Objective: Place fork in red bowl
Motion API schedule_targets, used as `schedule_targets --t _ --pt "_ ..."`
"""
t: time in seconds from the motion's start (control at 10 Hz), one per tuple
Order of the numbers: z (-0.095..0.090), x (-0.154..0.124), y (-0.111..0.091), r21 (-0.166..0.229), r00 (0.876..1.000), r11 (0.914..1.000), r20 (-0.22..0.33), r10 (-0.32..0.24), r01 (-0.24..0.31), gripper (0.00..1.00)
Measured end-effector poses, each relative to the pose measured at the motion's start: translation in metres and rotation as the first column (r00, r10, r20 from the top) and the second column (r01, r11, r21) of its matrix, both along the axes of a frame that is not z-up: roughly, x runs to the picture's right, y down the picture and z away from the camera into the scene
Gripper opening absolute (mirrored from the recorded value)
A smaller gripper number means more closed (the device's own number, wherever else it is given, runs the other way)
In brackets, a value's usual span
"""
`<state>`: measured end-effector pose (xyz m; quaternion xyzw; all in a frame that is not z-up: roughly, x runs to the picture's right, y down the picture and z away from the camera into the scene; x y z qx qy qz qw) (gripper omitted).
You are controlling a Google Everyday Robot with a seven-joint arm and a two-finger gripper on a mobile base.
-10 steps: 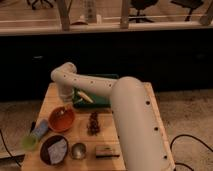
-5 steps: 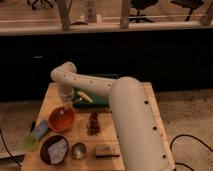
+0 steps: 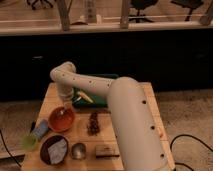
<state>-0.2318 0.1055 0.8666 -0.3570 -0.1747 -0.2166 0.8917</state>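
Setting: a pale wooden table (image 3: 48, 100) is seen in front of a dark cabinet wall, with a railing and chair legs in the lit room above.
Arm: a thick white robot arm (image 3: 125, 115) is stretched from the lower right across the table, bent near the far left corner and turned downward.
Gripper: the gripper (image 3: 63, 103) is held low over the far side of the round, shallow orange-red bowl (image 3: 68, 124). Whether it is spread or pressed together cannot be told.
Fork: the slim cream-white fork (image 3: 60, 113) is made out only as a pale sliver directly beneath the gripper, inside the outline of the red bowl. Whether it is gripped or lying free cannot be told.
Change: against the two earlier views, almost nothing is found shifted. The arm is kept in the same bent pose over the red bowl, and the bowl is left where it was.
Meaning: the carry is judged finished and the placing step nearly done. A release and a straight lift away are judged to be what remains, if the fork is not already let go.
Not to be confused: a thicker yellow oblong object (image 3: 85, 96) is left on the dark green tray (image 3: 100, 100) just beside the arm.
Neighbours: a dark brown bowl with grey cloth (image 3: 54, 149) and a small metal cup (image 3: 78, 150) are set nearer the front edge, apart from the red bowl.
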Motion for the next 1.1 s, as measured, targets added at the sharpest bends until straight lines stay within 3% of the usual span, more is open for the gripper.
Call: schedule_targets --t 0.6,1.1 --pt "-0.011 0.000 0.002 0.009 1.000 1.0000 -0.008 0.001 -0.001 0.79" --pt "-0.016 -0.002 0.001 0.018 1.000 0.9998 -0.005 -0.012 0.012 0.80"
